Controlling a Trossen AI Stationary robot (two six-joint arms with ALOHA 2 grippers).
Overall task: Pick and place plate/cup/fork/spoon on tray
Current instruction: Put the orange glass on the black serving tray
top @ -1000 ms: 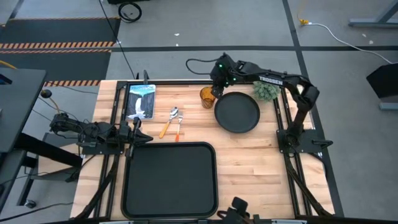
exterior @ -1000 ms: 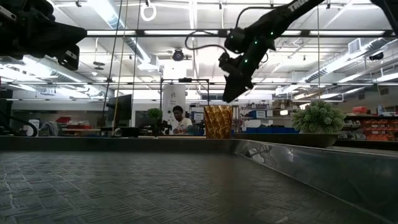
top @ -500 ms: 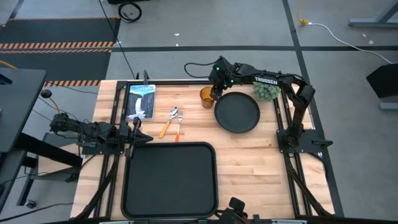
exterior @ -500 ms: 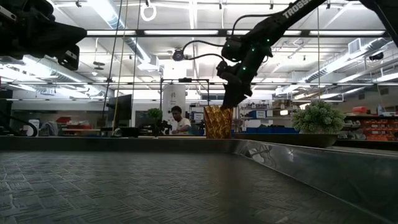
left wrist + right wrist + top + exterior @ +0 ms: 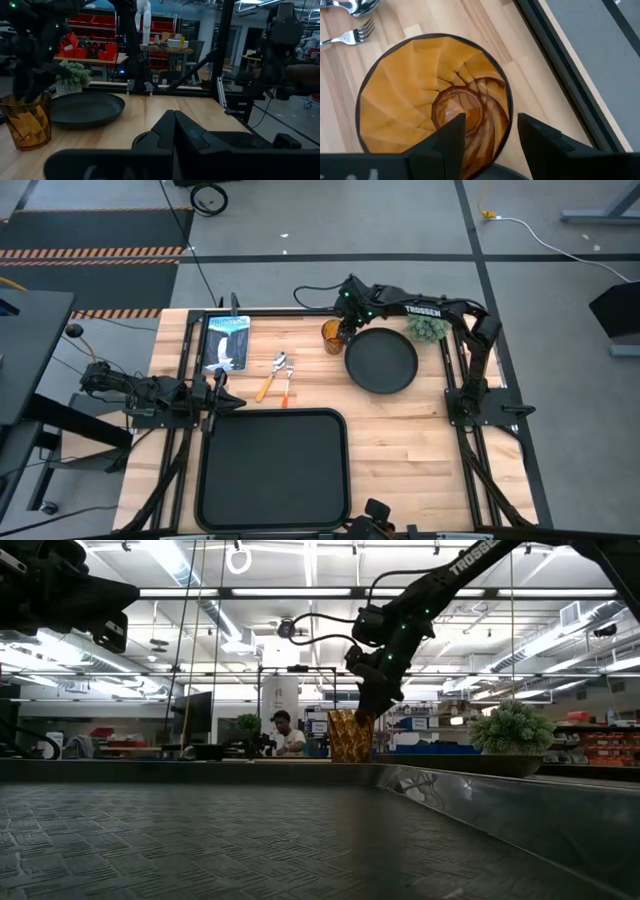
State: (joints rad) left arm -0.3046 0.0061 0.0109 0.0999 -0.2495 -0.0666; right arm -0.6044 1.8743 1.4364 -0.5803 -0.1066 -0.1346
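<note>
The amber cup [image 5: 333, 335] stands upright on its base on the wooden table at the far side, left of the round black plate [image 5: 381, 361]. My right gripper [image 5: 490, 135] is open over the cup, pointing down. One finger [image 5: 451, 134] is inside the cup and the other [image 5: 540, 137] is outside its wall. The spoon [image 5: 272, 375] and the fork [image 5: 287, 387] lie flat side by side left of the plate. The black tray [image 5: 205, 470] lies at the near edge. My left gripper [image 5: 232, 402] is shut and waits at the tray's far left corner.
A green fuzzy plant [image 5: 427, 327] stands right of the plate's far side. A blue and white packet [image 5: 226, 342] lies at the far left. The black frame rail [image 5: 555, 55] runs just behind the cup. A person [image 5: 283, 732] sits in the room beyond.
My right gripper has moved almost straight down onto the cup. One finger now reaches into the cup. The cup has stayed in place.
</note>
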